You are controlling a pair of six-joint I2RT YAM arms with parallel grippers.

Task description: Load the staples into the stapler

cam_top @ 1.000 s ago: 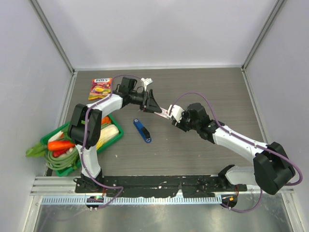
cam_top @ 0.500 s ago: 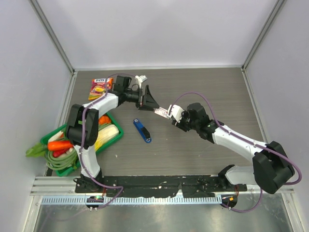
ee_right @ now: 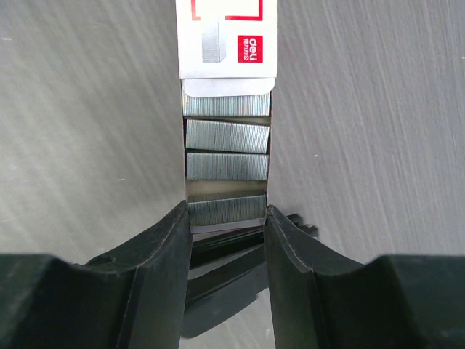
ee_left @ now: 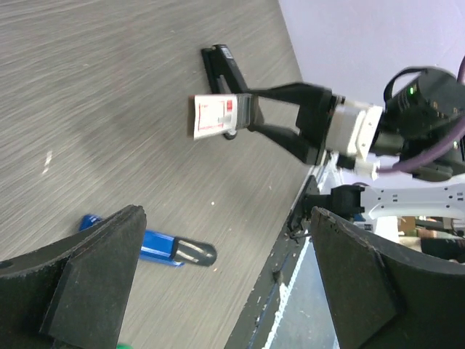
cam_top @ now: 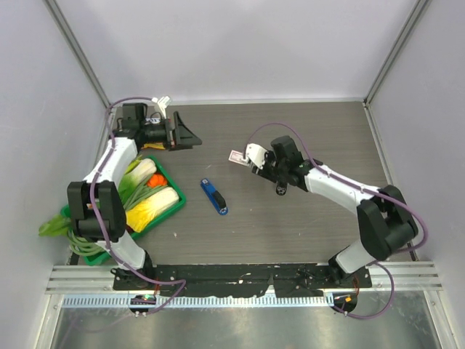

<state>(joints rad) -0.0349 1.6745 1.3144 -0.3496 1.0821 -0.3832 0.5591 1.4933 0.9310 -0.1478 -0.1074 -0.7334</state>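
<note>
My right gripper [ee_right: 227, 212] is shut on the slid-out inner tray of a small red-and-white staple box [ee_right: 227, 36]. It holds the box a little above the table's middle [cam_top: 237, 155]. Several silvery strips of staples [ee_right: 227, 136] lie in a row in that tray. The blue stapler [cam_top: 213, 196] with a dark tip lies flat on the table in front of the box, and it also shows in the left wrist view [ee_left: 149, 245]. My left gripper [cam_top: 187, 136] hangs wide open and empty at the back left, well clear of the box [ee_left: 213, 116] and the stapler.
A green tray [cam_top: 174, 206] of vegetables sits at the left edge under my left arm. White walls close in the back and both sides. A black rail [cam_top: 240, 273] runs along the table's near edge.
My left gripper has opened, let go of the staple box and swung away to the back left. My right gripper keeps the box and has shifted slightly back.
</note>
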